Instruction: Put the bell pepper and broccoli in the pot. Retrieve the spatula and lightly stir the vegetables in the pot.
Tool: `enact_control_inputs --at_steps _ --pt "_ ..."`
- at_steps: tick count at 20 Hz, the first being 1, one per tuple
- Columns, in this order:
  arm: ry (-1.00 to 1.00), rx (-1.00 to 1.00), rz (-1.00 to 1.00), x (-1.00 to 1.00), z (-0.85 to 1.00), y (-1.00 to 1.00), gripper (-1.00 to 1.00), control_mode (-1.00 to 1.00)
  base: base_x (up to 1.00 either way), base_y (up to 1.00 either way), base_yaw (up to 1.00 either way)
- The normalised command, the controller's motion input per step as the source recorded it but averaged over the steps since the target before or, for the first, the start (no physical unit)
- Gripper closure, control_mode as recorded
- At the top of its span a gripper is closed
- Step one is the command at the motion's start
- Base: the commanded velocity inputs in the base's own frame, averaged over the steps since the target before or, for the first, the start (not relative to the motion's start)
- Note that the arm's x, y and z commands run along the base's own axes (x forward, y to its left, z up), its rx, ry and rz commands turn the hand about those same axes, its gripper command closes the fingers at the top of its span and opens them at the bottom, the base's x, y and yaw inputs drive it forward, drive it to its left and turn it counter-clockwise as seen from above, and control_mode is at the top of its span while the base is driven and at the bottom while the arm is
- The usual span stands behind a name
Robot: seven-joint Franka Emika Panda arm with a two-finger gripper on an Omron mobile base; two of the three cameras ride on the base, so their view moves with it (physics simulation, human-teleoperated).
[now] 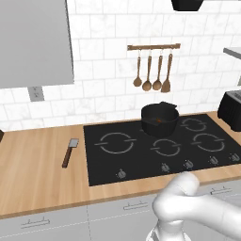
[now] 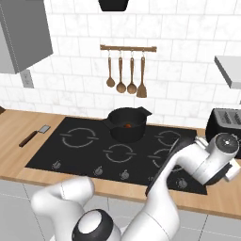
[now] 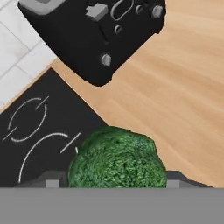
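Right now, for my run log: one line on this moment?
gripper: shut on broccoli | bell pepper: in pot | spatula: on counter

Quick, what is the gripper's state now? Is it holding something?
Gripper: fingers closed on the broccoli, held over the edge of the stove near the toaster.

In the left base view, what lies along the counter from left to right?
spatula → cooktop with the pot on a rear burner → toaster at the right edge.

black toaster (image 3: 94,37) on wood counter (image 1: 33,169), hob (image 1: 155,146), hung wooden utensils (image 1: 153,73)
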Motion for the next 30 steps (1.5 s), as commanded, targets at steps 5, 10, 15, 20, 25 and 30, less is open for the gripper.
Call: enact_control_inputs --at_steps 5,10,15,20,25,30 --pt "0.00 -0.15 0.16 -0.37 0.40 0.99 1.00 -1.00 0.00 0.00 0.00" --pt "0.00 -0.15 0.16 -0.14 0.37 0.92 1.00 -1.00 0.00 0.00 0.00" --pt "0.00 -0.16 0.14 -0.05 0.39 0.93 1.00 -1.00 0.00 0.00 0.00" --pt "0.00 -0.16 0.14 -0.01 0.51 0.83 1.00 -1.00 0.00 0.00 0.00" --pt "0.00 -0.10 0.12 0.00 0.55 0.83 1.00 -1.00 0.00 0.00 0.00" --pt "0.01 -0.02 0.09 0.00 0.58 0.71 1.00 -1.00 0.00 0.00 0.00"
